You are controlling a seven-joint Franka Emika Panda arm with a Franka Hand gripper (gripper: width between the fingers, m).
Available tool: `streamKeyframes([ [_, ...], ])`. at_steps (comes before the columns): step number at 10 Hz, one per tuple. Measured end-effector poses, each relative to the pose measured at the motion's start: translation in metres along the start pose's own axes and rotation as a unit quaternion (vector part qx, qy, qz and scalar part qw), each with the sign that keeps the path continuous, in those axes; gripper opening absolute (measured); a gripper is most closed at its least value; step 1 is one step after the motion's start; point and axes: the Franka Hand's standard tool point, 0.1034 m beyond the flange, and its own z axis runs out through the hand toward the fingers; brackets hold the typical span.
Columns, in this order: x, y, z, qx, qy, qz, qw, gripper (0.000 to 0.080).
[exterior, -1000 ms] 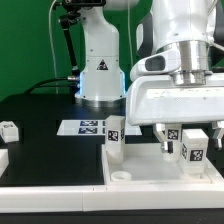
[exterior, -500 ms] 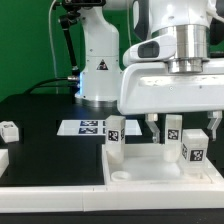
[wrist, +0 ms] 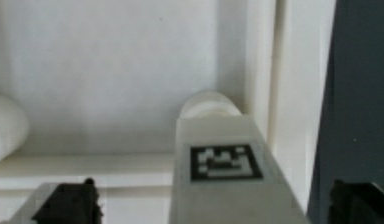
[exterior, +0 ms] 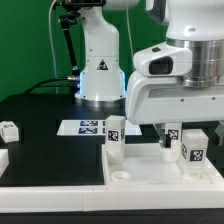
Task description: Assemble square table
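Currently, the tool is held wide open above the part of the square slab that lies on the exterior view's right, and nothing is gripped. The slab is laid hollow face up on the black counter, at the near edge in the exterior view. One tagged leg is stood upright at the slab's far corner on the exterior view's left. Two more legs are seen close together under the tool's white body. From the wrist, a leg with its tag is framed between the two dark fingertips, with free space on both sides; which of the two it is cannot be told with certainty. The marker board is seen flat on the counter behind the slab.
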Motion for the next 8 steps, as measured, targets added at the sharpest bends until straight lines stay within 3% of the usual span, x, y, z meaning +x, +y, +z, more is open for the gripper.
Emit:
streamKeyframes([
  [3,0.0028,0.0008,0.0007,0.000,0.014,0.022,1.000,0.0637],
  [5,0.0026,0.0005,0.0013,0.001,0.014,0.107,0.994,0.0287],
  [8,0.0024,0.0003,0.0019,0.002,0.013,0.222,0.975,0.0290],
])
